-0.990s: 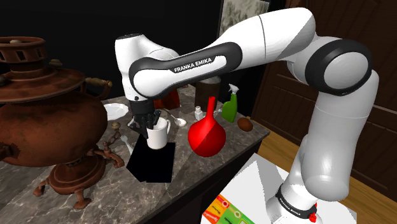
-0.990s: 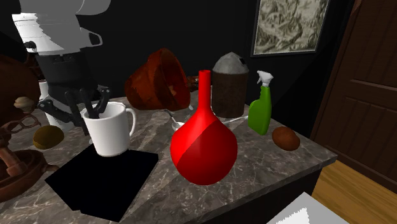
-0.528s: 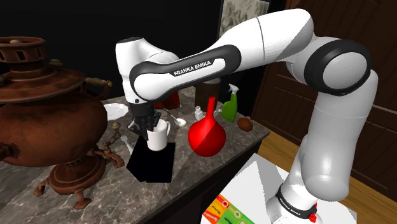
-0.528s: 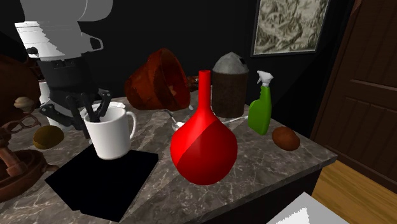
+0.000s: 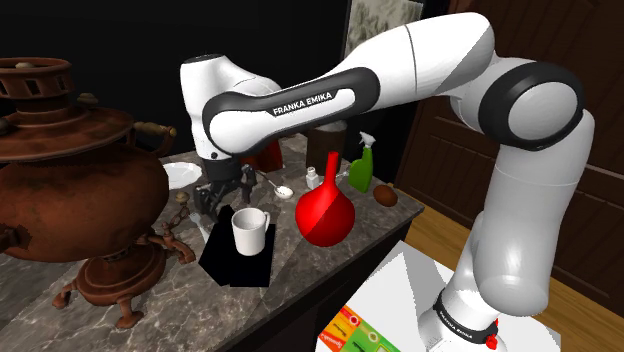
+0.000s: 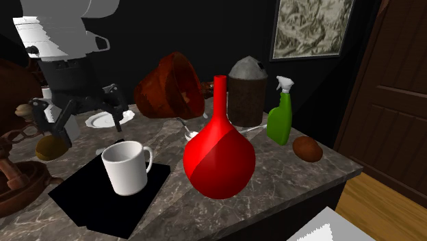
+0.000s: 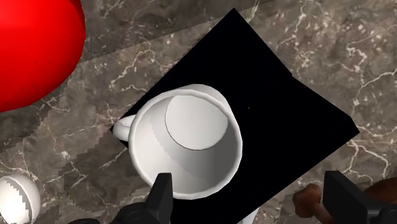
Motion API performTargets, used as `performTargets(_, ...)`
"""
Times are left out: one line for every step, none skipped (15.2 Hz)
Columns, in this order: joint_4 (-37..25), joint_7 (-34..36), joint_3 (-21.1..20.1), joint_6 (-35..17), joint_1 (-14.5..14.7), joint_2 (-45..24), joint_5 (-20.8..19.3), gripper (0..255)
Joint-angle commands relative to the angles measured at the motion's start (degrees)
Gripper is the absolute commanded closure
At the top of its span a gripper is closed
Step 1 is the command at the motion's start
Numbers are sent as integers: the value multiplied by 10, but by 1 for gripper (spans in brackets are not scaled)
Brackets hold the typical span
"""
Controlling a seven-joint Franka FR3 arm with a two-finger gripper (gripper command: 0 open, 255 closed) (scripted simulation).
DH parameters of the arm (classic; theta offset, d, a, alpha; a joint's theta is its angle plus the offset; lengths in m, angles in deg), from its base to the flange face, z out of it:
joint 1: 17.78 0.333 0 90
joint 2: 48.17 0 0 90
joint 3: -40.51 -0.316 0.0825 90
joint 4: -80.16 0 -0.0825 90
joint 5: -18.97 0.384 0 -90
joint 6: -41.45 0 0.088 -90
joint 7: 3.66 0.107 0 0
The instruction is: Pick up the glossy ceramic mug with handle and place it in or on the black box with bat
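The white glossy mug (image 5: 250,232) stands on the flat black box (image 5: 240,264), with its handle toward the red vase. In the second exterior view the mug (image 6: 128,168) stands upright on the box (image 6: 89,198). My gripper (image 5: 222,195) hangs just above and behind the mug, open and holding nothing. Its fingers (image 6: 113,103) are spread wide above the counter. The wrist view looks straight down into the mug (image 7: 188,140) on the box (image 7: 286,108); there the gripper (image 7: 250,197) has one finger at the mug's rim and the other well off to the side.
A red long-necked vase (image 5: 322,212) stands close beside the box. A big brown samovar (image 5: 75,190) rises at the shoulder view's left. Farther back are a white plate (image 5: 180,174), a tipped brown pot (image 6: 171,85), a grey-lidded canister (image 6: 246,89) and a green spray bottle (image 6: 279,120).
The gripper has opened, let go of the mug and lifted away. The mug has dropped a little and now rests on the black box.
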Motion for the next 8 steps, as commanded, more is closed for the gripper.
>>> performTargets(-23, -2, -1, 28, 0, 5, 2, 0)
performTargets(-40, -2, -1, 46, 1, 6, 3, 0)
performTargets(-55, -3, -2, 61, 2, 7, 4, 0)
performTargets(-55, -3, -2, 61, 2, 7, 4, 0)
performTargets(-54, -3, -2, 61, 2, 7, 4, 0)
performTargets(-55, -3, -2, 61, 2, 7, 4, 0)
performTargets(-55, -3, -2, 61, 2, 7, 4, 0)
performTargets(-55, -3, -2, 61, 2, 7, 4, 0)
